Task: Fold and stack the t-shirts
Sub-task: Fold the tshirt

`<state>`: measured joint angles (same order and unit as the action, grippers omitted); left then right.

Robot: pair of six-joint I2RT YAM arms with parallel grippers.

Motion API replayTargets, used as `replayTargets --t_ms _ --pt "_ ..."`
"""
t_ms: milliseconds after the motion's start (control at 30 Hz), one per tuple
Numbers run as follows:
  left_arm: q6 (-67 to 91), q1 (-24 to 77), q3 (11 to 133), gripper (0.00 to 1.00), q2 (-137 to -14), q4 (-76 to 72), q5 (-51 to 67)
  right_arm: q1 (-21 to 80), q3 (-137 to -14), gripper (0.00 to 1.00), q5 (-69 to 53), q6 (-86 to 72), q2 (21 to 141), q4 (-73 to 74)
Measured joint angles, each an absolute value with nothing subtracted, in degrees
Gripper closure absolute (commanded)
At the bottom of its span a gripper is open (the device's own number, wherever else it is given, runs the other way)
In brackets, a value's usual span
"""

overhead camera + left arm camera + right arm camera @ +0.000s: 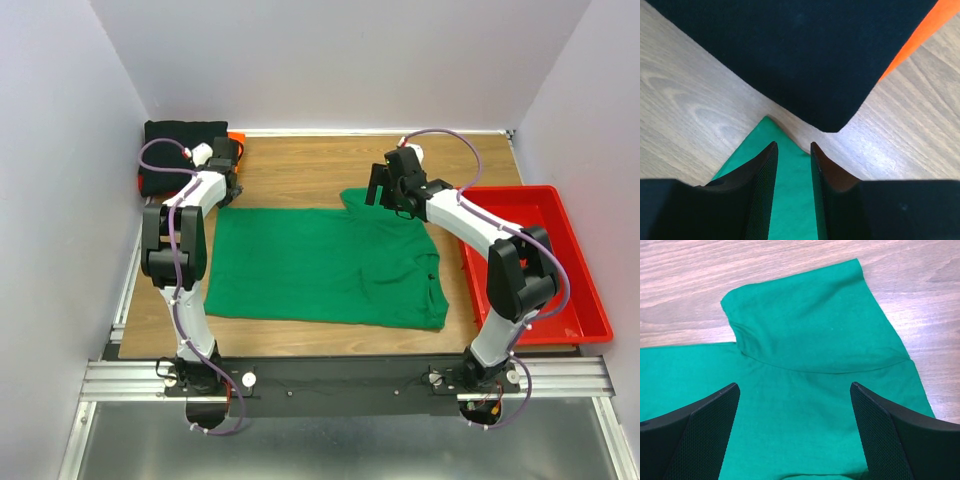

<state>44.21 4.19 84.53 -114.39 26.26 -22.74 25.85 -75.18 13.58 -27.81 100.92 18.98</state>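
Green t-shirt [325, 265]: lying flat at the centre of the table [300, 165], already partly folded.

Right gripper [794, 387]: jaws wide apart and holding nothing. It is poised over the shoulder seam of the sleeve [810, 325], which juts from the shirt's far edge toward 12 o'clock.

Left gripper [792, 150]: jaws stand at a narrow gap over the shirt's far-left corner [771, 125]. Cloth shows between the fingers, but no pinch is evident.

Step in hand, as judged: taking the far edge at both ends for a fold toward 6 o'clock.

Recommendations:
- Set both grips at matching depth.
- The right jaws should close on the sleeve edge only.
- Lift both ends evenly so the fold line runs straight.

Surroundings: the black t-shirt [790, 50] lies at 10 o'clock, just beyond the left fingertips and close to the green corner. The orange-red t-shirt [925, 35] shows beside or under it. The red tray [530, 215] sits at 3 o'clock, beneath the right arm.

Obstruction risks: the left fingers could catch the black cloth, and the right arm's sweep passes over the tray rim.
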Motion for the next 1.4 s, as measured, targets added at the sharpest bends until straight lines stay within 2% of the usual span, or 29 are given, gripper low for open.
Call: replayTargets --t_ms 967,1400 --pt "44.69 4.19 82.13 0.59 -116.90 26.30 -24.10 25.36 -74.06 0.03 11.99 -27.35 100.92 18.39" --pt "43.72 4.12 85.69 0.60 -116.92 26.72 -25.36 25.10 -74.06 0.03 11.07 -27.35 100.92 18.00"
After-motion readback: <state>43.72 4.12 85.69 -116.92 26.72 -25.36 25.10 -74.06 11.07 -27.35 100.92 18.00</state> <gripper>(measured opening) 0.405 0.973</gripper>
